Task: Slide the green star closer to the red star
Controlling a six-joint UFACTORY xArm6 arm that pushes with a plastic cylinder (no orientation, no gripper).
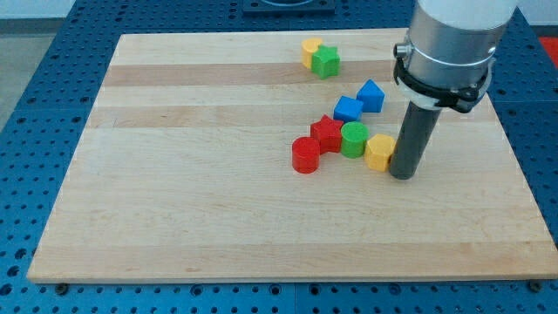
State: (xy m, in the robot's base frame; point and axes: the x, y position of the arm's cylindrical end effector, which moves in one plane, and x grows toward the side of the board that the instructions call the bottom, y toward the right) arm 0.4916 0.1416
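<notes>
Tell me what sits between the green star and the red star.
The green star sits at the view's top beside a yellow block; the red star lies below it. Two blue blocks stand between them, slightly to the right. My tip is off to the view's right, beside another yellow block.

Green star (pixel 327 61) lies flat near the view's top — red star (pixel 327 132) well below, mid-table.

green star (pixel 327 61) showing green | red star (pixel 327 133) and red cylinder (pixel 306 155) showing red | two blue blocks (pixel 349 109) showing blue | board (pixel 192 174) showing pale wood grain, upper left banding darker
</notes>
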